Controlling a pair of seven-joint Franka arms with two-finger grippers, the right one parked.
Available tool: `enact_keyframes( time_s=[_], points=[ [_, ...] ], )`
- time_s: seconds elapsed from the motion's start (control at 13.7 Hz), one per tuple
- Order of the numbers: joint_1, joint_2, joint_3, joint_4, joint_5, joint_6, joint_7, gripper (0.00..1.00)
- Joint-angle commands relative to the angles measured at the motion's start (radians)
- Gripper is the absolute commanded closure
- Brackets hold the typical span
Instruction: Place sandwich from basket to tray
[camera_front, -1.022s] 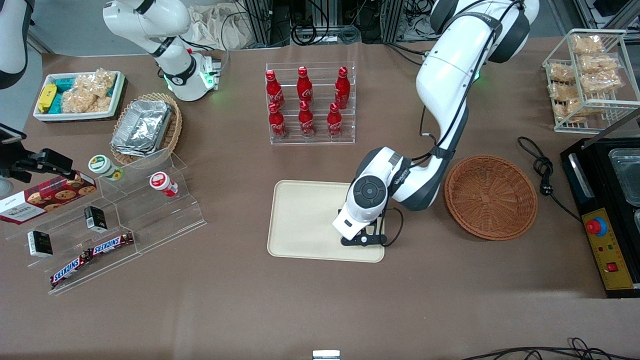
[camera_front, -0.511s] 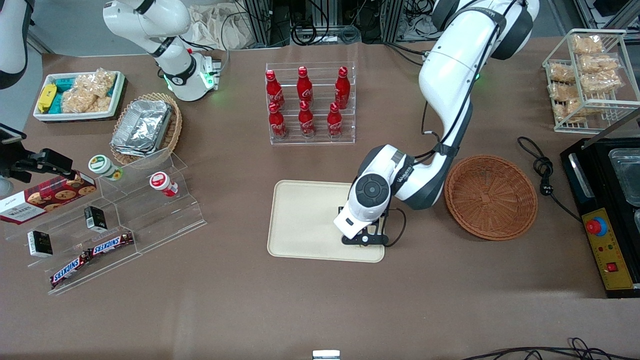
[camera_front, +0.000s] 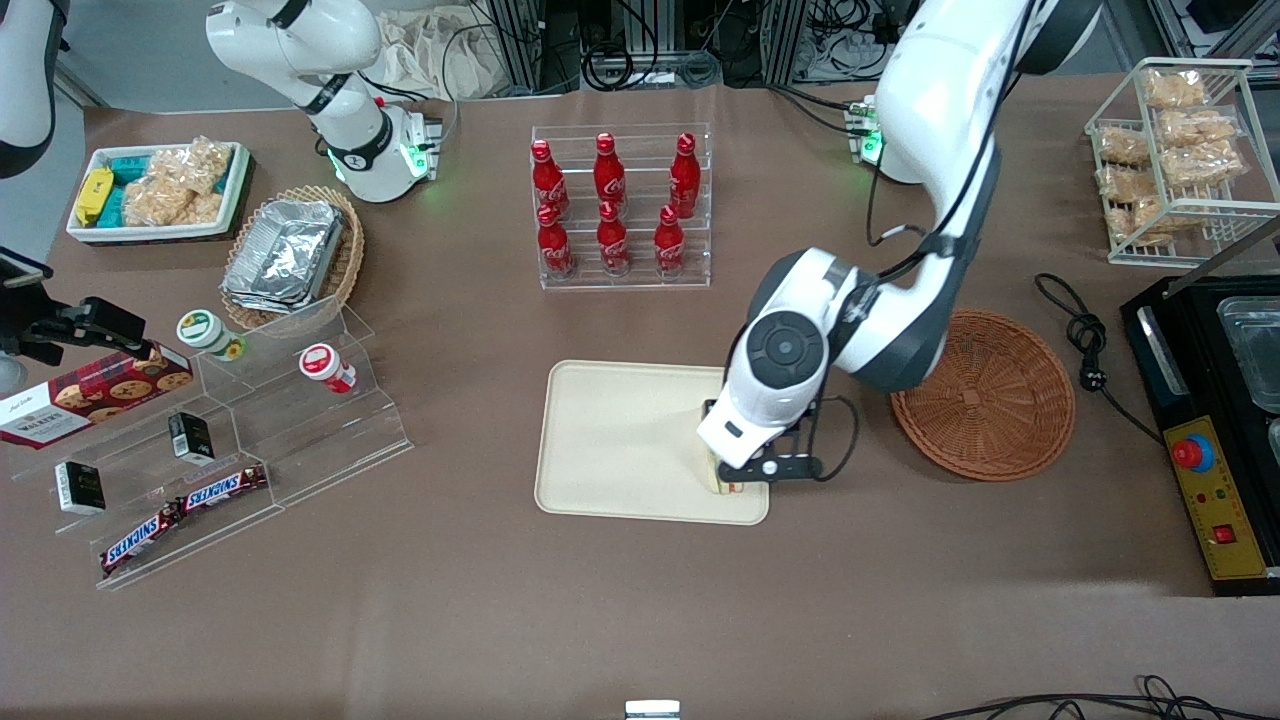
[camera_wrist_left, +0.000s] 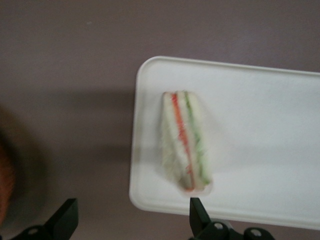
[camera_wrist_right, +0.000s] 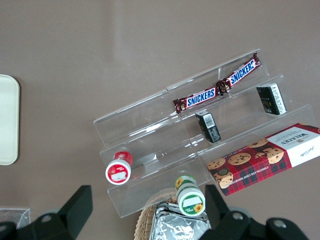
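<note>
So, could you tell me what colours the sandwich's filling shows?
Red and green stripes between white bread on the sandwich; left wrist view.

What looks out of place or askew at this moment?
Nothing stands out. The sandwich lies intact on the tray, close to its corner nearest the basket, which is empty. The end effector hangs open above the sandwich, clear of it.

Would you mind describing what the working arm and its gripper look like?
The left arm has glossy white rounded shells with dark grey joint sections, a round grey cap at the wrist, and a thin black cable along it. A green light glows at its base. The gripper is black, with two black fingers.
</note>
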Motion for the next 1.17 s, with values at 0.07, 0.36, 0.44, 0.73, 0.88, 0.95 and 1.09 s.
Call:
enact_keyframes(
  time_s=[0.07, 0.36, 0.44, 0.73, 0.88, 0.95, 1.09],
  points=[
    [0.000, -0.246, 0.072, -0.238, -0.005, -0.016, 0.016, 0.00],
    [0.000, -0.445, 0.181, -0.456, -0.002, 0.036, 0.144, 0.00],
    [0.000, -0.480, 0.228, -0.487, -0.003, 0.031, 0.212, 0.00],
    [0.000, -0.523, 0.396, -0.463, -0.008, -0.053, 0.433, 0.00],
    [-0.001, -0.509, 0.462, -0.405, -0.016, -0.096, 0.463, 0.00],
    [0.000, -0.491, 0.477, -0.377, -0.020, -0.098, 0.461, 0.00],
    [-0.001, -0.450, 0.496, -0.308, -0.019, -0.104, 0.463, 0.00]
  ],
)
